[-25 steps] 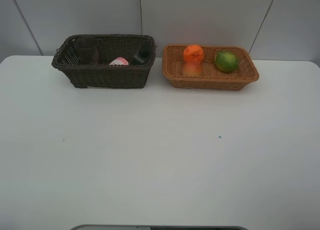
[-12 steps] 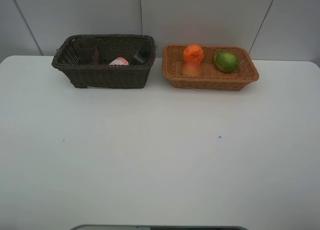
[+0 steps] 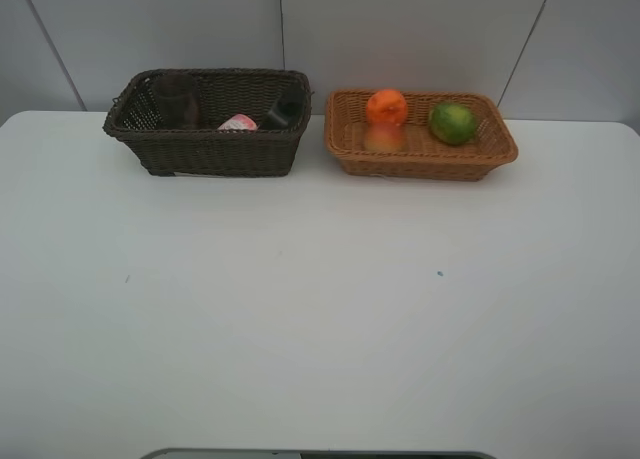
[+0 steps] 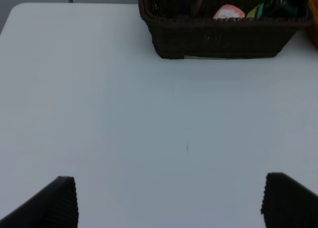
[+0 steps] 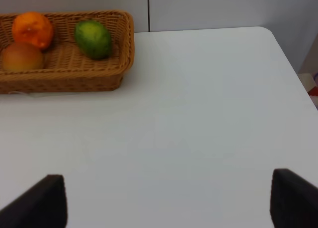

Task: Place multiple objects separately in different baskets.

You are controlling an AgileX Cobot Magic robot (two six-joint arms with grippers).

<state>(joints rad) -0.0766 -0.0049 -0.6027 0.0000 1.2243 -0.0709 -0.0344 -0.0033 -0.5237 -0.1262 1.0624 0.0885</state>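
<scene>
The dark brown basket (image 3: 210, 154) stands at the back left and holds the purple cup (image 3: 178, 99), the pink white-capped bottle (image 3: 238, 123) and the black bottle (image 3: 283, 112). The light tan basket (image 3: 420, 165) beside it holds the orange (image 3: 387, 106), the red-orange fruit (image 3: 384, 137) and the lime (image 3: 452, 122). My left gripper (image 4: 169, 203) is open and empty over bare table, well short of the dark basket (image 4: 223, 39). My right gripper (image 5: 169, 200) is open and empty, well short of the tan basket (image 5: 64, 79). Neither gripper shows in the exterior view.
The white table (image 3: 320, 309) stretches from the baskets to the front edge. A grey panelled wall (image 3: 400, 29) rises right behind the baskets. The table's right edge and rounded corner (image 5: 278, 44) show in the right wrist view.
</scene>
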